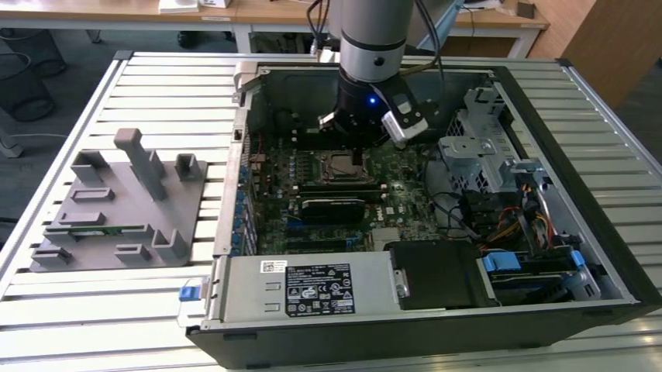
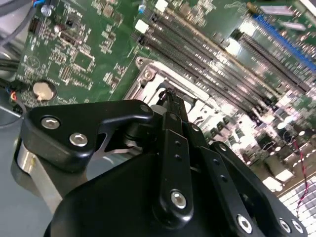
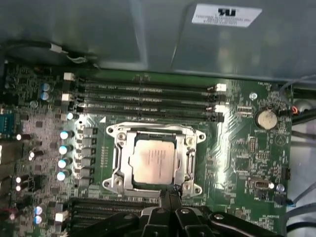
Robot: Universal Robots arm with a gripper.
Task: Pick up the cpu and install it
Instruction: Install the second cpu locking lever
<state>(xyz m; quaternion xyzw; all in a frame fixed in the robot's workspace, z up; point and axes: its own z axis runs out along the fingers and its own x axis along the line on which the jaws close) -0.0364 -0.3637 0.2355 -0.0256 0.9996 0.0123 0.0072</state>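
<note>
Black linkage bars of the robot's hand [image 2: 170,106] are crowding the foreground of the second wrist view, their tips drawn tightly together into one narrow point with nothing between them. That point is resting at the edge of the bright metal socket frame [image 3: 154,159], on the side nearest the wrist.

Sitting flat inside that frame is the small square cpu with its shiny silver-grey metal top [image 3: 154,159] — it is lying in the socket on the green motherboard [image 3: 237,163], between the rows of long dark memory slots [image 3: 148,98]. In the exterior view the socket is lying toward the far end of the open black computer case [image 1: 579,256], which is standing on the slatted metal tabletop [image 1: 135,93], near its middle.

My judgement of the risks: the chip may not be fully seated, and any sideways nudge from the fingertips could tilt it and bend the contacts beneath. The tips are also lying close to the frame's edge, so pressing there could scrape it or the board.

Faint print is showing on the chip's lid, too small to read. A white label on the grey case wall [image 3: 148,29] and another on the silver power supply box [image 1: 310,287] are carrying text I cannot make out.
</note>
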